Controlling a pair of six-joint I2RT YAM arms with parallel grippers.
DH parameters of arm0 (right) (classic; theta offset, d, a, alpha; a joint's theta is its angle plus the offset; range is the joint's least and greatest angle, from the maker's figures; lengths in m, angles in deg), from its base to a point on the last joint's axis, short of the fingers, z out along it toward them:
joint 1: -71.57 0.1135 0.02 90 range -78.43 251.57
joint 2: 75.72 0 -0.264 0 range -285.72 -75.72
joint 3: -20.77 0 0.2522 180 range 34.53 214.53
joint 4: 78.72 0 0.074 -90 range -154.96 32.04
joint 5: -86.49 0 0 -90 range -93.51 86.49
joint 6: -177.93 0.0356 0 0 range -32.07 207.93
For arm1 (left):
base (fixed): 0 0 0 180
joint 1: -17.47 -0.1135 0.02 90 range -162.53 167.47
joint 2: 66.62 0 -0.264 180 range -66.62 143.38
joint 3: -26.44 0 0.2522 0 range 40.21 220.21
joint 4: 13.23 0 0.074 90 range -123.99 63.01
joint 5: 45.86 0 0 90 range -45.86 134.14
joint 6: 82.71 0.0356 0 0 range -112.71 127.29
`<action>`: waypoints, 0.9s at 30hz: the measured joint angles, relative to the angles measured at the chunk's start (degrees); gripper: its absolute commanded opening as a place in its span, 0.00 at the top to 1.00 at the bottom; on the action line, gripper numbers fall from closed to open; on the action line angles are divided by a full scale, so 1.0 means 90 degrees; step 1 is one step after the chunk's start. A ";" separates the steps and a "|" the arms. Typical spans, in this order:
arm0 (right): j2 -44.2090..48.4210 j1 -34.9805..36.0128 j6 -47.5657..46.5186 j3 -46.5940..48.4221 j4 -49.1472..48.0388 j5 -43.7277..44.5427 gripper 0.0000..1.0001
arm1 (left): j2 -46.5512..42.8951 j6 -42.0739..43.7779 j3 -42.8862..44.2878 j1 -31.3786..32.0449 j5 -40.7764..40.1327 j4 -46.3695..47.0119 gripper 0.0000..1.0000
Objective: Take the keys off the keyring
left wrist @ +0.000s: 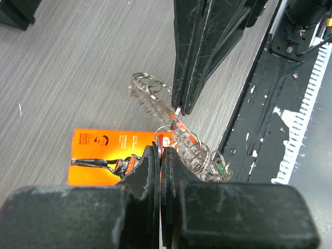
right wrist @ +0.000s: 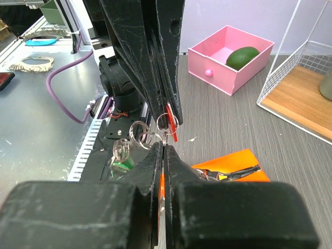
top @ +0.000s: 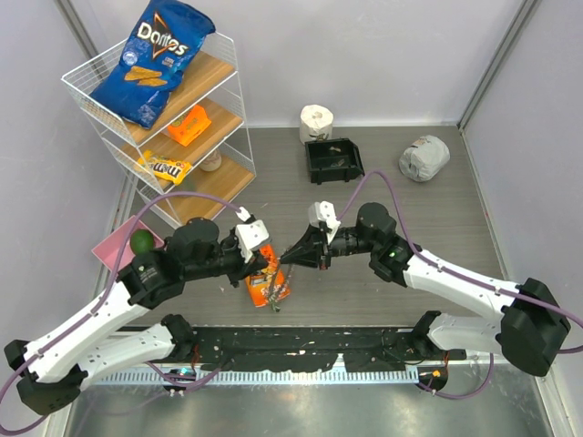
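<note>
The keyring (left wrist: 193, 150) is a string of linked silvery wire rings, held above the table between my two grippers. My left gripper (left wrist: 161, 148) is shut on the red key (left wrist: 165, 142), whose hole carries one small ring. From the opposite side my right gripper (right wrist: 164, 146) is shut on a ring of the keyring (right wrist: 141, 133), tip to tip with the left fingers (right wrist: 165, 83). A green key (right wrist: 122, 166) dangles from the far loops, and it also shows in the left wrist view (left wrist: 221, 168). From above, both grippers (top: 270, 261) (top: 293, 256) meet in the middle near the table's front.
An orange razor packet (top: 270, 284) lies right under the grippers. A pink drawer (right wrist: 228, 62) holding an avocado stands to the left. A wire shelf (top: 173, 118) of snacks fills the back left. A toilet roll (top: 316, 118), black box (top: 333, 159) and grey bundle (top: 424, 157) stand behind.
</note>
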 measured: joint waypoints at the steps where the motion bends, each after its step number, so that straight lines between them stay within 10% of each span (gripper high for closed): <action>1: 0.0015 -0.0002 0.0017 -0.0024 -0.0012 0.0005 0.95 | 0.0015 -0.0044 -0.0024 0.0000 -0.0002 0.0019 1.00; 27: 0.0182 -0.0034 0.0840 -0.0595 -0.1141 0.0265 0.95 | 0.0430 -0.0211 -0.0425 0.0000 0.0197 0.0551 1.00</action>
